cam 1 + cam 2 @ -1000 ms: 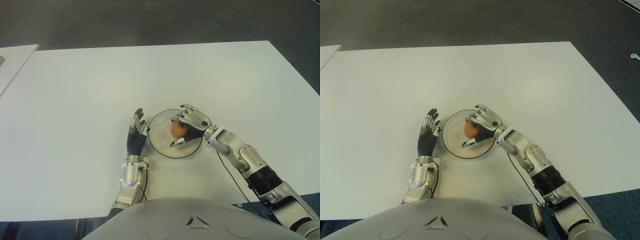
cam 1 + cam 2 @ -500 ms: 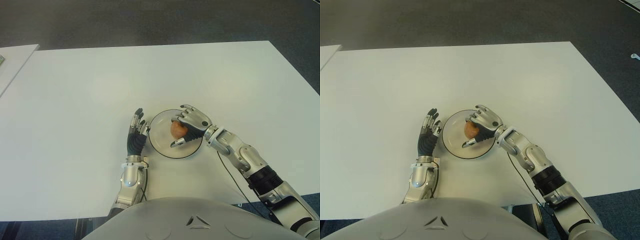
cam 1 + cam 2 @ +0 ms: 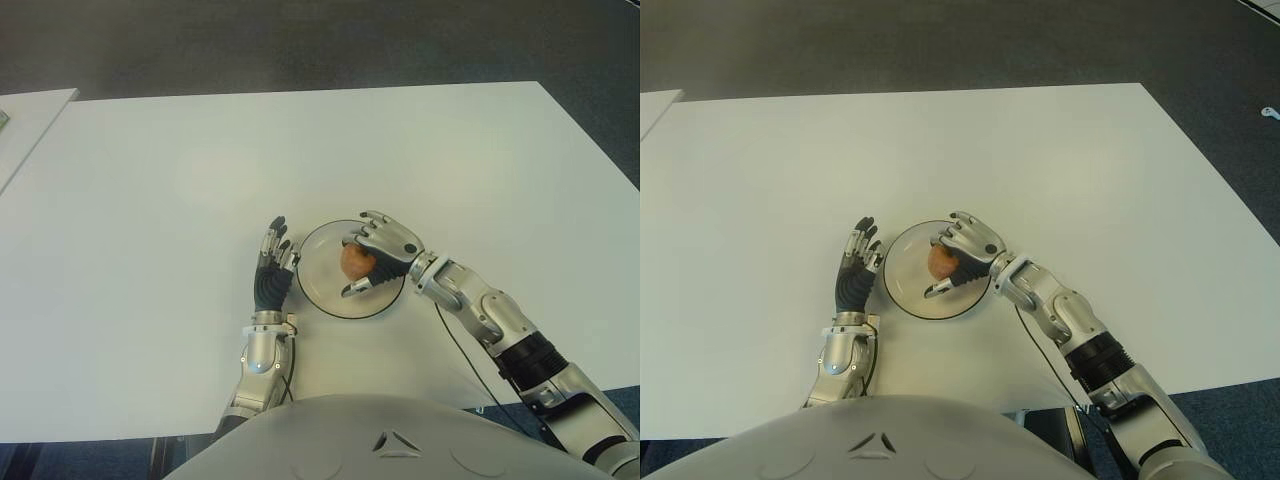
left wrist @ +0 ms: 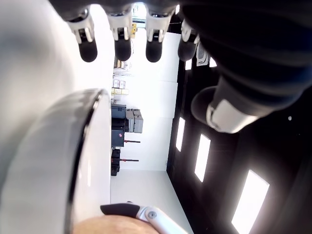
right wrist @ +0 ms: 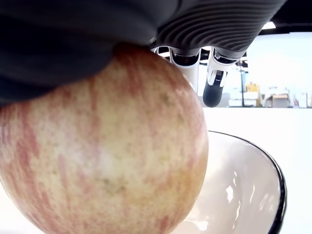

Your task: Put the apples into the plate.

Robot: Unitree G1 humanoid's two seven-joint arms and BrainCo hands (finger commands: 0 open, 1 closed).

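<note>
Apple point(image 3: 354, 260) is the story — a red-and-yellow streaked fruit sitting over the plate point(image 3: 320, 282), gripped from above. Working left to right: a second white table point(image 3: 25, 125) edges in at the far left, then the broad white table point(image 3: 150, 200) stretches bare. The left hand point(image 3: 272, 272) shows just beside the plate's left rim, palm facing the plate, fingers straight and slightly fanned, gripping nothing. Next the plate, white with a dark rim. Over it the right hand point(image 3: 962, 252) curls around the apple — fingers point(image 3: 958, 222) draped across the top, thumb underneath on the near side. Whether the apple touches the plate's floor, I cannot tell.
</note>
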